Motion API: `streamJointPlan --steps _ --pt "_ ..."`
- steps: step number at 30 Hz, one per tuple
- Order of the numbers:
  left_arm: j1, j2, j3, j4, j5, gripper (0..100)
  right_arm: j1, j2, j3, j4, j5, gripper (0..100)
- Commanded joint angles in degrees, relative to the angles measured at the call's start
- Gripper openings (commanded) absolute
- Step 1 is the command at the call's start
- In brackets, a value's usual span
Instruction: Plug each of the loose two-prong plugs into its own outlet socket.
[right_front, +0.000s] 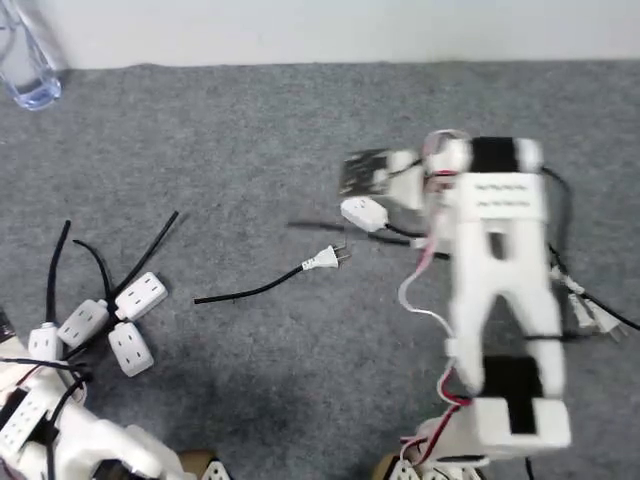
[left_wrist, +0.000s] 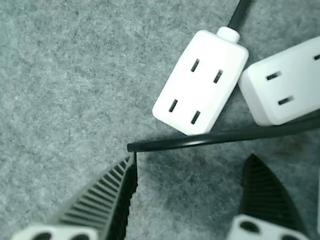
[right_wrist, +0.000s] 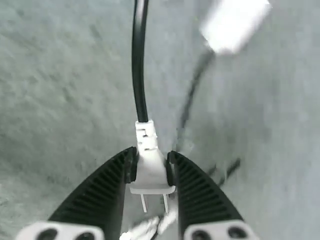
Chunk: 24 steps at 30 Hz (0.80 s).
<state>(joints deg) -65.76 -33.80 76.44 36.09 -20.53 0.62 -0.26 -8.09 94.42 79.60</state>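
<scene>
Centrally, the two-prong plug (right_wrist: 149, 167) sits clamped between the right gripper's (right_wrist: 151, 153) fingers (right_wrist: 107, 192), one pressing each flank. Its prongs point back toward the wrist and its black cord (right_wrist: 140, 65) runs away over the grey carpet (right_wrist: 50, 75). We see the left gripper (left_wrist: 192, 160) partly open by a cord end (left_wrist: 150, 145), near an outlet socket (left_wrist: 200, 82), with a second socket (left_wrist: 285, 85) just beside it.

1. Table cover (right_front: 250, 130): grey felt-like cloth, matt, rough, fuzzy
2. Outlet socket (left_wrist: 200, 82): wht plastic, smooth, sl. gloss
3. Cord (left_wrist: 220, 137): blk rubbery sheath, smooth, semi-gloss
4. Plug (right_wrist: 150, 170): wht plastic, smooth; prongs (right_wrist: 144, 202) bare metal
5. Left gripper (left_wrist: 192, 162) fingers (left_wrist: 107, 200): blk plastic, ribbed, matt
6. Right arm (right_front: 495, 260) shell: wht plastic, smooth, matt
</scene>
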Motion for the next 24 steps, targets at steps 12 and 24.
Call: streamJointPlan --steps 12,24 --pt "0.18 -1.23 -0.13 -1.14 -0.53 32 30.46 10.42 -1.76 -18.68 0.18 0.9" --pt "0.18 -1.23 -0.13 -1.14 -0.53 32 35.91 23.25 -1.76 -23.69 0.35 1.6"
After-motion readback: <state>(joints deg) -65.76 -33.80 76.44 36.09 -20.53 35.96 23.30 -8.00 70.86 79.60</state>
